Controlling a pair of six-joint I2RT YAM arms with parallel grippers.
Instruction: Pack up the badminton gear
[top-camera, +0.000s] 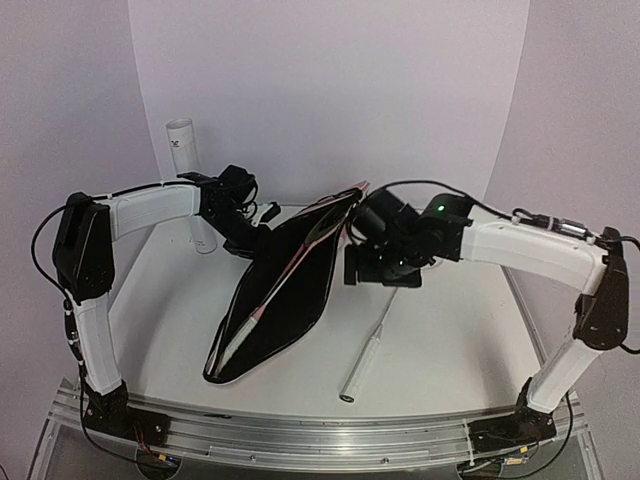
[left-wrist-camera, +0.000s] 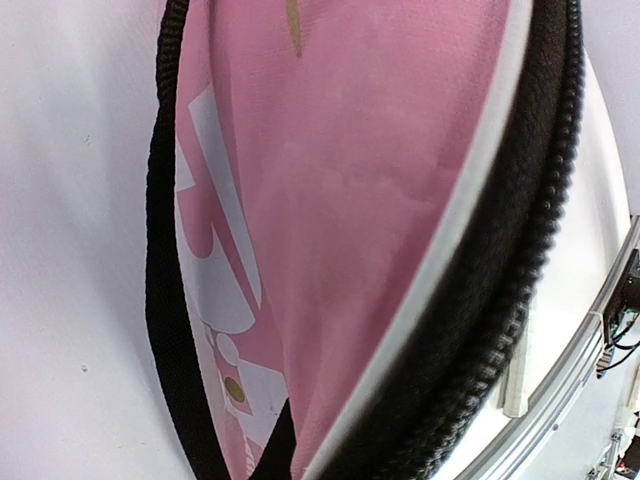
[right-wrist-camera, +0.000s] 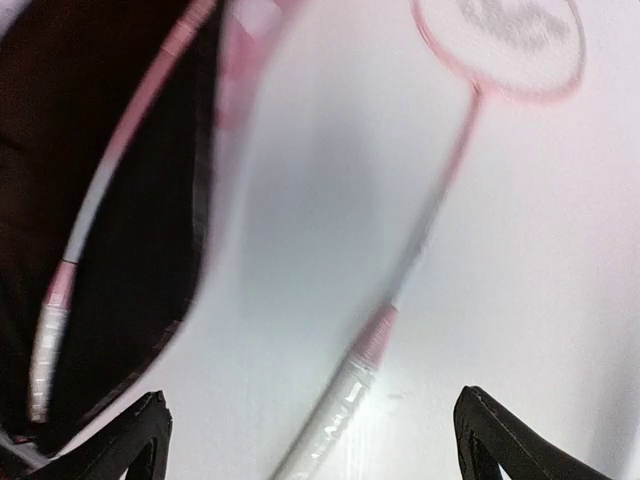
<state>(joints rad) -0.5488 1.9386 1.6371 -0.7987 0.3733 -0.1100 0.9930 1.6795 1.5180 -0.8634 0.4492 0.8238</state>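
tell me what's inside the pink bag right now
One racket lies in the open pink bag, handle toward the near end. Its head can be made out at the far end of the dark interior, but anything else in there cannot be seen.

Bright even light; right wrist view motion-blurred.

No text can be read — the white lettering (left-wrist-camera: 215, 280) on the pink bag (left-wrist-camera: 360, 180) shows only cropped shapes, and a dark mark (top-camera: 176, 141) on the white tube (top-camera: 186, 160) behind the bag is too small.
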